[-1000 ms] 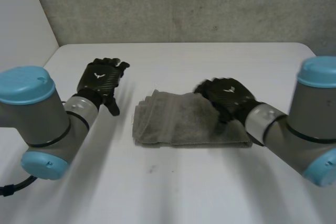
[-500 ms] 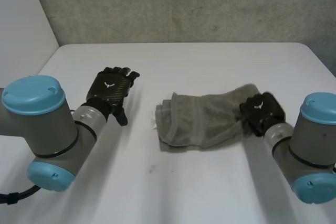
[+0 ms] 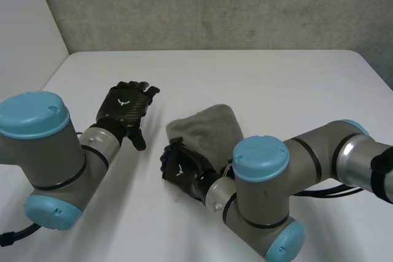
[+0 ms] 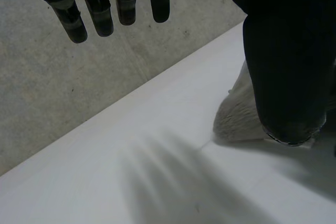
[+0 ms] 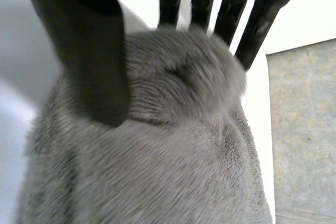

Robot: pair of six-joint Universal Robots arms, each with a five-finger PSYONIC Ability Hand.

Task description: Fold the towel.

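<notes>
Slippage worries me: my right hand (image 3: pixel 180 167) pinches the towel (image 3: pixel 207 128) at its near edge, thumb against fingers, and a loose hold could leave the fold crooked. It lies bunched mid-counter (image 3: pixel 276 78). My left hand (image 3: pixel 125 104) hovers beside it, released. One towel, two hands.
</notes>
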